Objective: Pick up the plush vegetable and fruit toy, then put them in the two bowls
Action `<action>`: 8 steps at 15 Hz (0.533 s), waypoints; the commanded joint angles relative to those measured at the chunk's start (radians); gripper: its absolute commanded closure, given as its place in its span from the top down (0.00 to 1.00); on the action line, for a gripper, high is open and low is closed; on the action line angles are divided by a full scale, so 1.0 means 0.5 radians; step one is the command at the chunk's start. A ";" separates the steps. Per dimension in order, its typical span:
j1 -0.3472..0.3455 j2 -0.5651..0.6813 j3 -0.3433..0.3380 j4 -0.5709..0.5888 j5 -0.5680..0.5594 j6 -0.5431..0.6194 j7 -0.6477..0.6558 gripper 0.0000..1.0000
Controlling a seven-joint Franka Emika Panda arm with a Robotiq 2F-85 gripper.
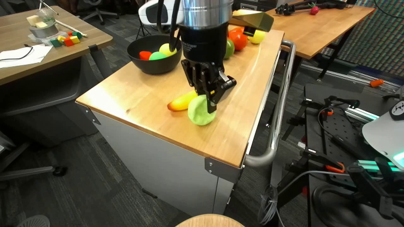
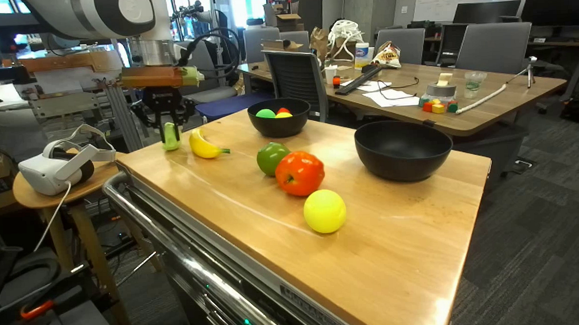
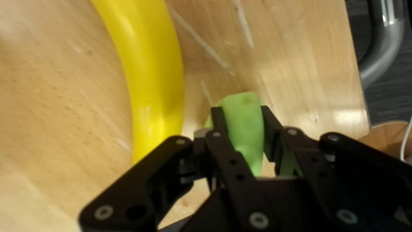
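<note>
Looks under half done, judging by the toys in sight. Already inside a round matte black bowl, at eleven o'clock on the light wooden desk in an exterior view: a red round, a light green round and a yellow round, perhaps with more hidden beneath. At two o'clock on the desk, a second round matte black bowl, without any visible toy in it.

Left to place: five toys. At ten o'clock, near the desk's end, a pale green flattened-round toy, in the grip of the black two-fingered gripper. Jaws seemingly snug against both sides of the toy, only its narrow width apart; apparently not yet lifted from the desk. Just beside, at ten o'clock of that toy in the wrist view, a curved yellow banana. Near the desk's middle in an exterior view, a glossy red-orange round, with a dark green round at its ten o'clock and a bright yellow ball at its five o'clock.
</note>
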 commanded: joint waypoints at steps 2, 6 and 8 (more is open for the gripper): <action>0.045 -0.349 -0.007 0.022 -0.452 -0.107 0.302 0.02; 0.002 -0.413 -0.025 0.130 -0.890 -0.039 0.602 0.04; -0.060 -0.278 -0.065 0.230 -1.158 0.072 0.834 0.04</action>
